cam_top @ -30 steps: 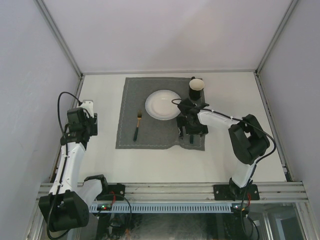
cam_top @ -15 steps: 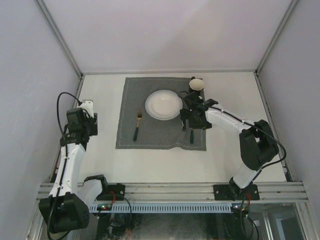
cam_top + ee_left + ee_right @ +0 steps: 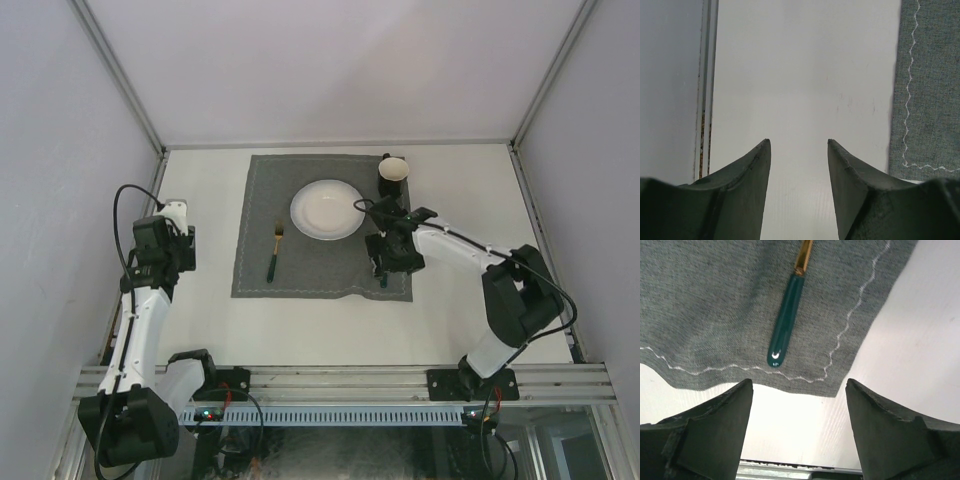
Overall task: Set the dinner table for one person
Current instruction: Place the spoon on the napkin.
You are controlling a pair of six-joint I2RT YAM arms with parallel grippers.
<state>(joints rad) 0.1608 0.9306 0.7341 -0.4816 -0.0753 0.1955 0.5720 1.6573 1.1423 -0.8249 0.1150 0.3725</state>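
Note:
The off-white dinner table (image 3: 200, 320) carries a square grey stitched mat (image 3: 300, 265). On the mat lie a white plate (image 3: 326, 209) and, left of it, a green-handled fork (image 3: 274, 252). A dark cup (image 3: 392, 175) stands at the mat's far right corner. My right gripper (image 3: 392, 250) hangs over the mat's right side, open and holding nothing. In the right wrist view, a green-handled utensil with a gold stem (image 3: 785, 325) lies on the mat ahead of the right gripper (image 3: 799, 385). My left gripper (image 3: 799, 142) is open over bare table, left of the mat (image 3: 930, 85).
Aluminium rails (image 3: 340, 380) edge the table at the near side. White walls close in the left, right and far sides. The mat's near right corner (image 3: 840, 390) lies just ahead of my right fingers.
My right gripper moved toward the cup, then drew back toward the near edge along the mat's right side, and its fingers came slightly closer together. The left arm has not moved.

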